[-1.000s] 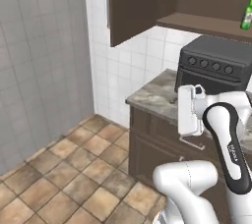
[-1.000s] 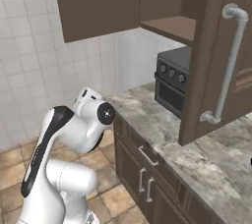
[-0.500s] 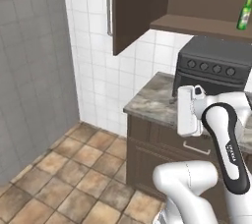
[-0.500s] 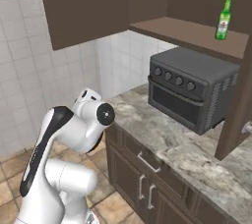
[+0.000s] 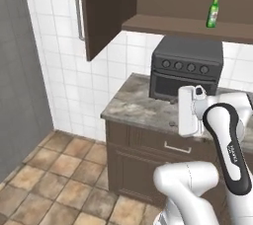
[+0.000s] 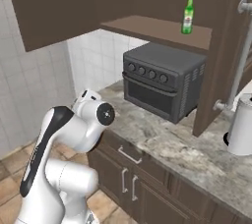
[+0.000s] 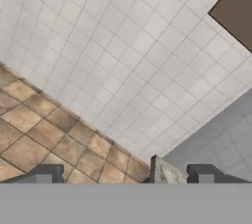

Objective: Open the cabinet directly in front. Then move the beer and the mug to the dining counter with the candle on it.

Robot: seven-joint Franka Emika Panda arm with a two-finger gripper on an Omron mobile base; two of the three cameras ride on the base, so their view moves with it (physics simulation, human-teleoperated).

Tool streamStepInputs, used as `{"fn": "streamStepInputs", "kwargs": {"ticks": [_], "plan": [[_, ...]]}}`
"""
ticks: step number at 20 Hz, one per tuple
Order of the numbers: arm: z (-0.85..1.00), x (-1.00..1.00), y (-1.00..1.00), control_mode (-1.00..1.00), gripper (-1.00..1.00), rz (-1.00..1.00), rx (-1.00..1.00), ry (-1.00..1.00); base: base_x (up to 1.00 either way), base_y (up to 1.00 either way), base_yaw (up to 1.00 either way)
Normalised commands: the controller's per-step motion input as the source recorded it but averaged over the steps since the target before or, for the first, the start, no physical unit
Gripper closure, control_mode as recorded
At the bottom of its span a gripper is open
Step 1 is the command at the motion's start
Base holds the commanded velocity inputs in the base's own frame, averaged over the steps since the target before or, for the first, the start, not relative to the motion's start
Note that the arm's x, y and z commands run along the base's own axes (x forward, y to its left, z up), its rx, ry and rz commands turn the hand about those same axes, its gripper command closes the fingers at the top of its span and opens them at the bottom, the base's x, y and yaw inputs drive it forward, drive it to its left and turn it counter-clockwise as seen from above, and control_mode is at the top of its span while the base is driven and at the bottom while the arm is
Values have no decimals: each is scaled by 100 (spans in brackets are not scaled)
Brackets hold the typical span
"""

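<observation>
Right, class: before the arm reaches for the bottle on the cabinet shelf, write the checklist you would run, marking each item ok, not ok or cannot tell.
1. Cabinet doors swung open: ok.
2. Beer upright on the shelf, nothing in front of it: ok.
3. Gripper open and empty: ok.
4. Gripper aimed at the beer: not ok; the hand view faces wall tiles and floor.
5. Mug located: cannot tell.
6. Toaster oven below the shelf leaves room for the arm's approach: cannot tell.
</observation>
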Motion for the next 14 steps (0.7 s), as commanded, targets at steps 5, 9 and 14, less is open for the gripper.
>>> {"fn": "streamStepInputs", "kwargs": {"ticks": [5,9,14], "plan": [[0,0,0,100,-100,0,0,0,58,0,-33],[0,0,0,100,-100,0,0,0,69,3,-33],[0,0,0,100,-100,0,0,0,70,2,-33]]}}
